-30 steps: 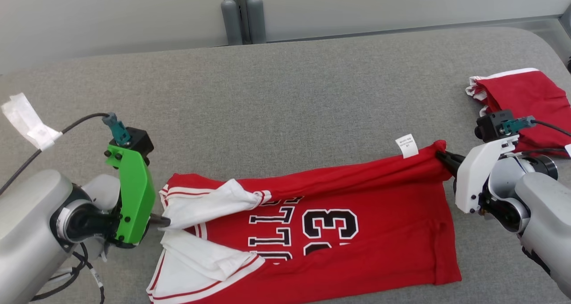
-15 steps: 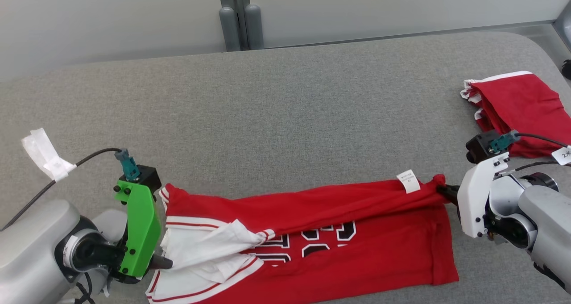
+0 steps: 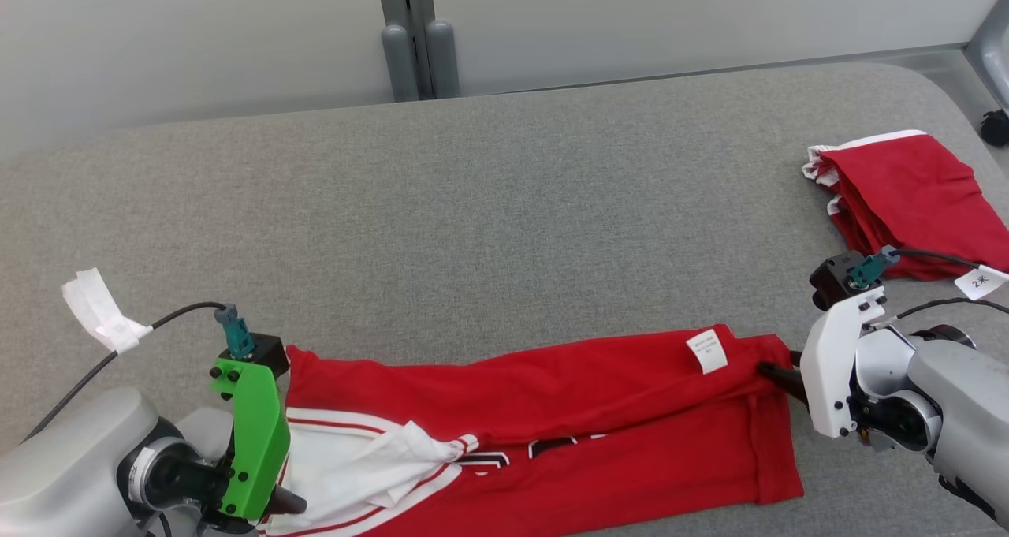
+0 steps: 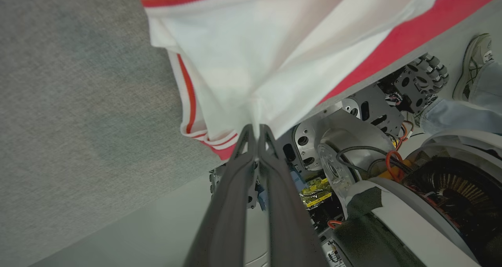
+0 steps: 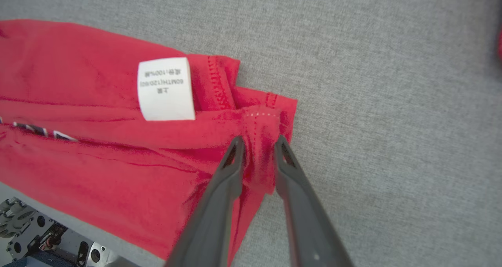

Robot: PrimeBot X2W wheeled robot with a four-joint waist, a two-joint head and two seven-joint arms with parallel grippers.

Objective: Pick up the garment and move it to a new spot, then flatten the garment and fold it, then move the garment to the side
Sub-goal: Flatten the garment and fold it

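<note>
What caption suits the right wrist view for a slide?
Right gripper, jaws parted astride the bunched hem of the red jersey, beside its white care label, on grey padding.

surface: grey fabric table (image 3: pixel 504 206) | on it: red jersey (image 3: pixel 552 387) at near edge; folded red garment (image 3: pixel 906 190) far right

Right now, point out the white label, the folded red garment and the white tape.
White label (image 5: pixel 166 88): right wrist view, printed middle.
Folded red garment (image 3: pixel 918 186): head view, top red panel.
White tape (image 3: pixel 101 314): head view, its middle.

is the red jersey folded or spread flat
Folded lengthwise: the jersey has its far edge doubled over, covering most of the black numbers, care label facing up.
</note>
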